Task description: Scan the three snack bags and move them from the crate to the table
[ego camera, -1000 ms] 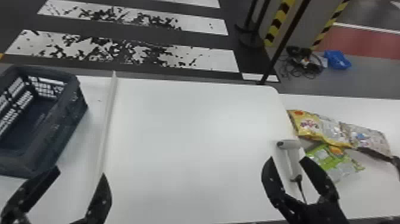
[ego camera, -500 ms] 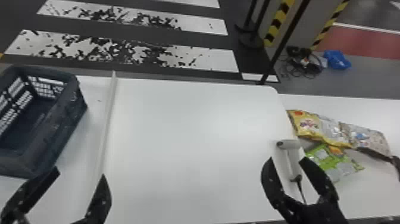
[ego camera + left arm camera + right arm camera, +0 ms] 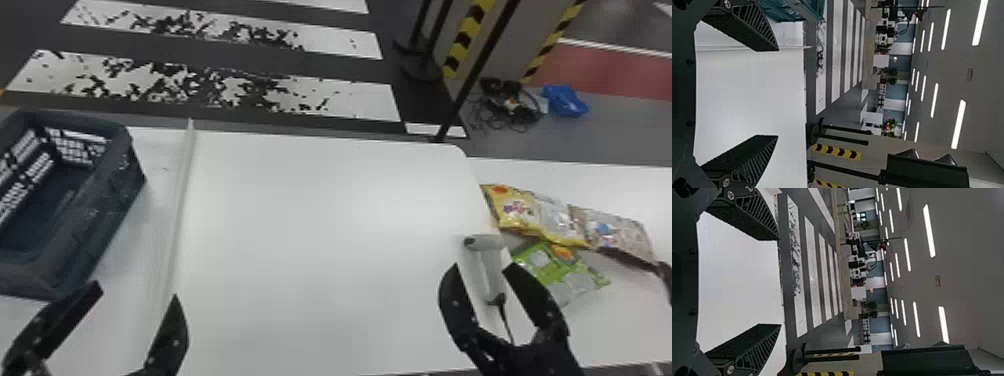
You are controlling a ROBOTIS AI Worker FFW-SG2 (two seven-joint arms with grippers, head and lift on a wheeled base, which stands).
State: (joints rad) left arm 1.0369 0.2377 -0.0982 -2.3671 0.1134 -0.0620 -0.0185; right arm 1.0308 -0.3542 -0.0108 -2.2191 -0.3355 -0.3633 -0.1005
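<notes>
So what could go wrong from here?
Lowering the open right end effector could snag the cord seen between its fingers in the head view. The scanner lies close to the yellow bag and green bag; lifting it might nudge them. Those bags appear to touch, so grabbing one could drag both.

We see the crate (image 3: 102, 220) cut by the head view's left edge, and the green bag (image 3: 572, 277) partly hidden behind the right gripper (image 3: 483, 266)
</notes>
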